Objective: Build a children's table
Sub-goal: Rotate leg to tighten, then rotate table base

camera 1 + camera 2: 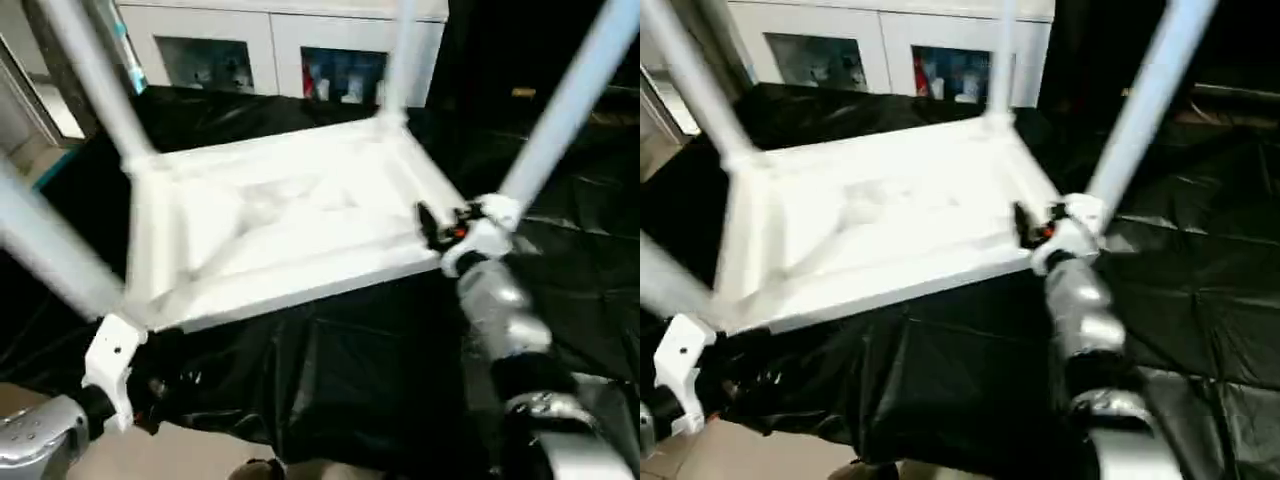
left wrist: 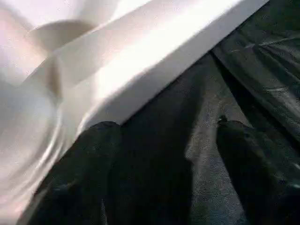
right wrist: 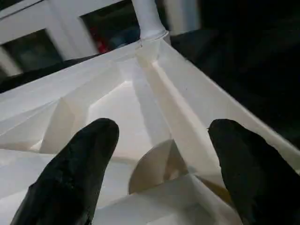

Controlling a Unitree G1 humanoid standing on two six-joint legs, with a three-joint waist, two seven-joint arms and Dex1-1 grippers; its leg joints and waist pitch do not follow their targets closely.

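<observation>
Four legs up: small white plastic children's table (image 1: 280,225) inverted on black-draped table (image 1: 590,250).
Light, stiff, slippery; grasp the rim. Left gripper (image 2: 159,173) and right gripper (image 3: 161,164) both spread, empty.

head eyes look down; wrist views sit close over the children's table (image 1: 280,220)

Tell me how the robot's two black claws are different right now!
The right end effector reaches over the near right corner of the upside-down children's table; the left end effector sits lower, beside the table's edge, above the black cloth. The right wrist view looks into the ribbed underside; the left looks along the table's outer edge. Both have two black fingers, spread open, holding nothing.
</observation>
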